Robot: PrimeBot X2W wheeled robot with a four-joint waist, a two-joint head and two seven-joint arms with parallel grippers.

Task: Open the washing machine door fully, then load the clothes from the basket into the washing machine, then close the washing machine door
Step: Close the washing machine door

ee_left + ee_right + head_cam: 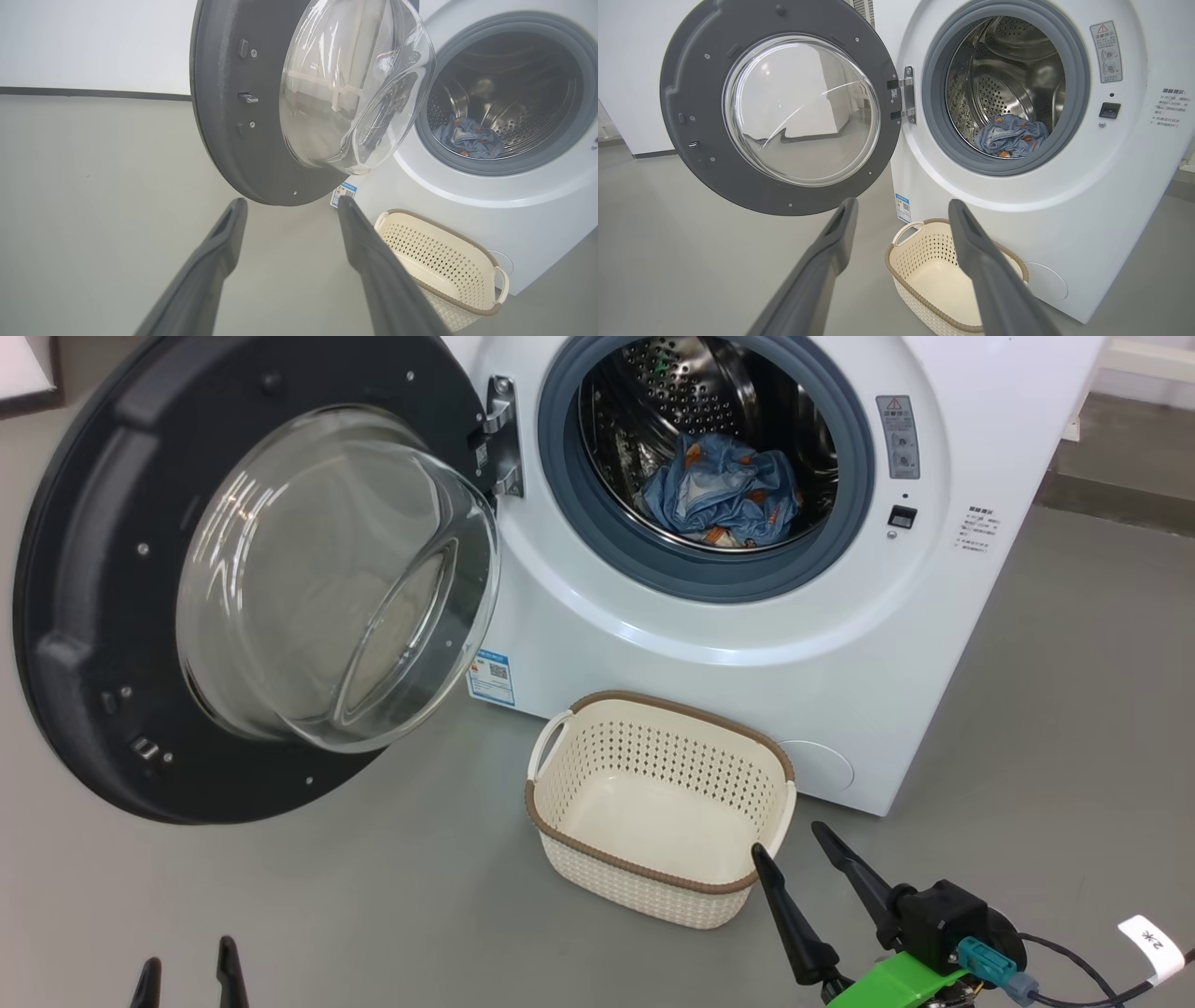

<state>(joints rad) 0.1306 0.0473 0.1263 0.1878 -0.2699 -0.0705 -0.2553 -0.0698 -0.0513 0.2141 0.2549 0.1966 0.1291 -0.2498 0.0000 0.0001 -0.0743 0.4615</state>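
At upper left, the washing machine door (75,616) is showing a matt dark plastic inner face around a glossy clear glass bowl (327,579). The washing machine (728,644) is gleaming in a smooth white finish, its perforated steel drum (691,392) shining inside a dull grey rubber gasket (560,485). Crumpled blue cloth (724,490) is lying within. At lower centre, the basket (644,896) is showing matt cream plastic under a brown woven-look rim (686,709).

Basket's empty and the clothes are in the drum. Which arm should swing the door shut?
Left, probably. The washing machine door hangs open on the robot's left, and the open left gripper sits nearest its free edge; the open right gripper is over by the basket.
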